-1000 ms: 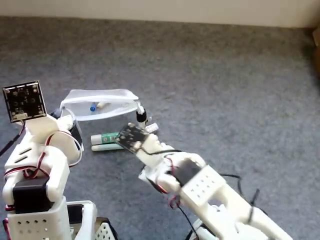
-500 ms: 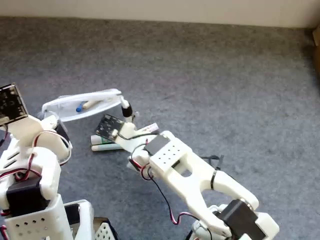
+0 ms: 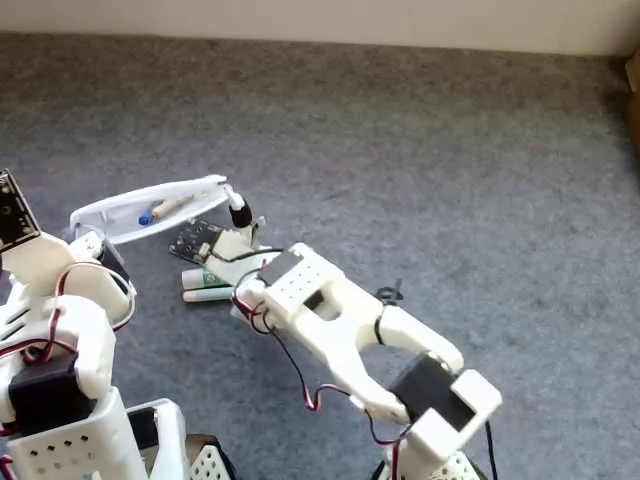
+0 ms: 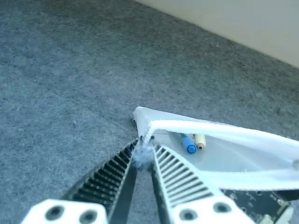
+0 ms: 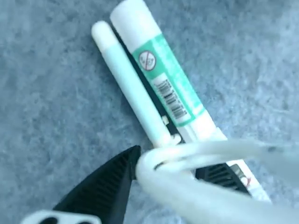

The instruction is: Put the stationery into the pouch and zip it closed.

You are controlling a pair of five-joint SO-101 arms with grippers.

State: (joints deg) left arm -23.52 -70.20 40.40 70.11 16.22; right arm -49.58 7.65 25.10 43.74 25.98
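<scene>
- Pouch point(image 3: 150, 205) is hanging open just above the grey carpet point(image 3: 450, 150), held by the left arm.
- Left gripper point(image 4: 145, 151) is pinching one end of the rim, jaws nearly together; right gripper point(image 5: 166, 165) is part open near the opposite end.
- Blue-tipped pen point(image 4: 188, 144) and beige stick point(image 4: 200, 140) are lying inside.
- Glue stick point(image 5: 163, 74) and white pen point(image 5: 131, 88) are lying side by side on the carpet, outside the pouch.
- Judging it partway: those two are waiting to go in, and the zip is standing open.
</scene>
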